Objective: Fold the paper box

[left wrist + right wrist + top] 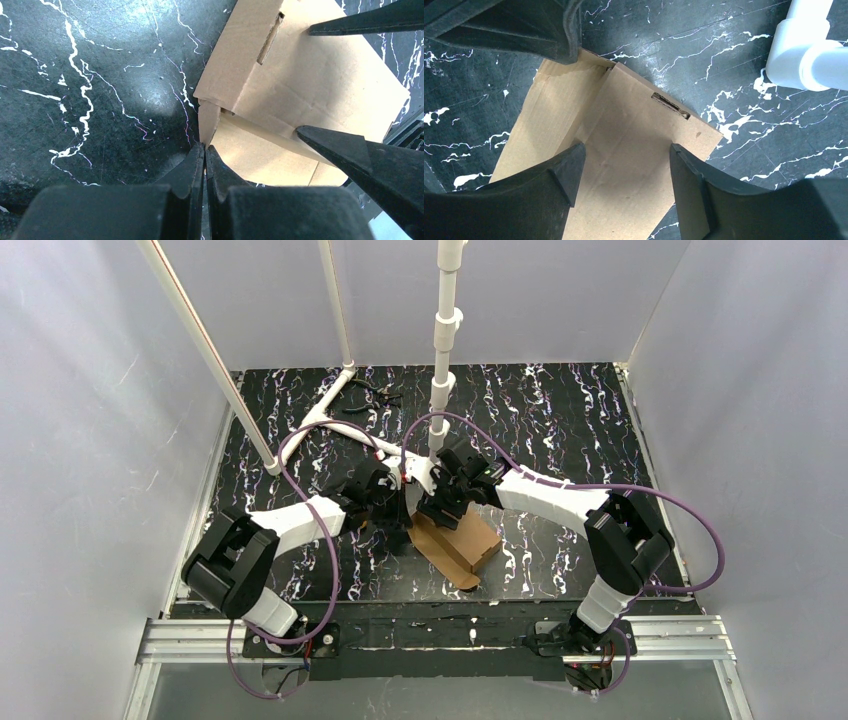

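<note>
The paper box (462, 544) is plain brown cardboard, partly folded, lying on the black marbled table in front of the arms. In the left wrist view the box (310, 85) has a slot in its upper panel and a small corner flap (208, 120) standing up. My left gripper (205, 148) is shut on the tip of that flap; it also shows in the top view (399, 525). My right gripper (624, 160) is open and hovers over the box's flat panel (624, 130), its fingers (350, 147) spread either side. It shows in the top view (441, 508).
A white pipe frame (441, 390) stands just behind the grippers, and its foot (806, 47) is close behind the box. A small dark tool (377, 392) lies at the back. The left gripper body (519, 22) is close to my right fingers.
</note>
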Controlling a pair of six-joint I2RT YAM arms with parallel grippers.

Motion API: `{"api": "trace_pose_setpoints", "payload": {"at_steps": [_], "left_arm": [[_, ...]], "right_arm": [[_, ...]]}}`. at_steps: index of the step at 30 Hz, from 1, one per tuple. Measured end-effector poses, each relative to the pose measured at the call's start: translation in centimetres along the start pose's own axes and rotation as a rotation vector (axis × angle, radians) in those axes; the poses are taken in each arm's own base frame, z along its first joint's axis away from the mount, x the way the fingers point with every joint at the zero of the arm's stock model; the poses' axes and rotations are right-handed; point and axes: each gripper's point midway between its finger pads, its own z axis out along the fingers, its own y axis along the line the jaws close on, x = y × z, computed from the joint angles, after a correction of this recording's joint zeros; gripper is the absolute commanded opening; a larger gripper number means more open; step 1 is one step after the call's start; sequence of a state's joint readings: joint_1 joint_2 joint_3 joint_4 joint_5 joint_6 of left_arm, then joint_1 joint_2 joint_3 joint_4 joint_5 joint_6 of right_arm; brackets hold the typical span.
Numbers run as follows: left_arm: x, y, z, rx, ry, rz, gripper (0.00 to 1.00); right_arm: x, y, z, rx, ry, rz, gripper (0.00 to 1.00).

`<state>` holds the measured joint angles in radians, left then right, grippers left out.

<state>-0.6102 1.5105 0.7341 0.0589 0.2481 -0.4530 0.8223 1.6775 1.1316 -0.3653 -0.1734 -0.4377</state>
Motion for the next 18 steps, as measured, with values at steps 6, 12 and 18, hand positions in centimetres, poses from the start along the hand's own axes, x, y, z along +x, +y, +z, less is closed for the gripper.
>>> {"api": "trace_pose_setpoints", "payload": {"at_steps": [6,12,18], "left_arm": [[0.0,-0.2,0.2,0.024,0.008,-0.008,0.0],[-0.1,-0.8,0.2,0.053,0.007,-0.008,0.0],[-1.0,-1.4,0.3,0.075,-0.027,-0.015,0.0]], "right_arm": [[0.0,-0.1,-0.3,0.006,0.003,-0.015,0.81],[0.7,0.3,-1.1,-0.008,0.028,-0.017,0.84],[1.6,0.5,-2.7,-0.064,0.037,0.031,0.85]]}}
